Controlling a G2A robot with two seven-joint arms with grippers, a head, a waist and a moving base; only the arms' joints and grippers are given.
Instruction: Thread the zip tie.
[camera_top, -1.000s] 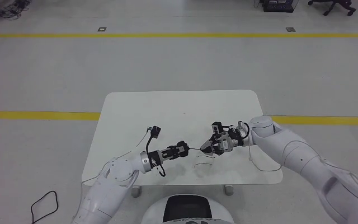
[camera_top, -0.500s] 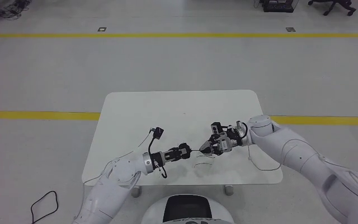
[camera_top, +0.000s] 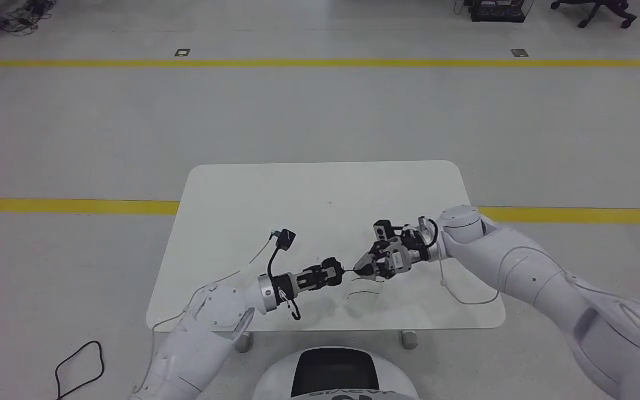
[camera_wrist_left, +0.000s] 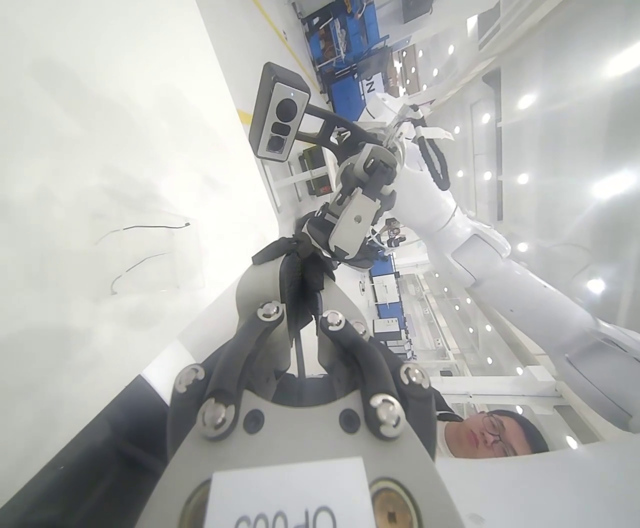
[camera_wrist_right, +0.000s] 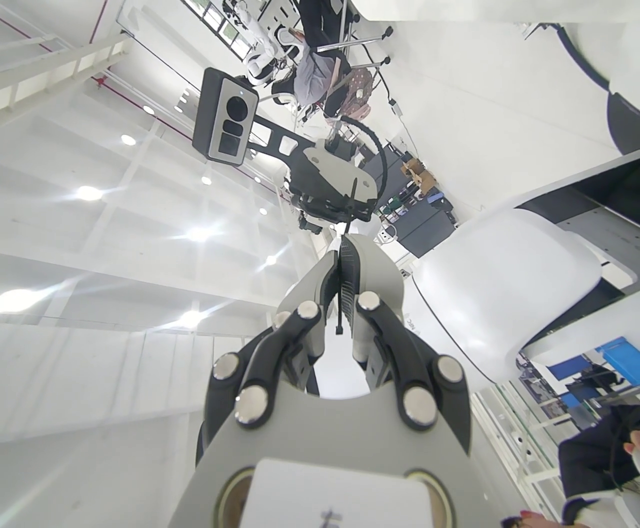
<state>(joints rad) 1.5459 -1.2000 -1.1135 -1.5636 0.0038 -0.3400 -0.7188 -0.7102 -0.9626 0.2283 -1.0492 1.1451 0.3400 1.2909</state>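
Okay, L gripper (camera_top: 338, 268), R gripper (camera_top: 368, 265) tip-to-tip mid-frame, both pinching zip tie (camera_wrist_right: 340, 300); its axis runs between them.

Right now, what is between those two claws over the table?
Just a thin black zip tie, pinched by both the left gripper and right gripper; the right wrist view shows it crossing the short gap.
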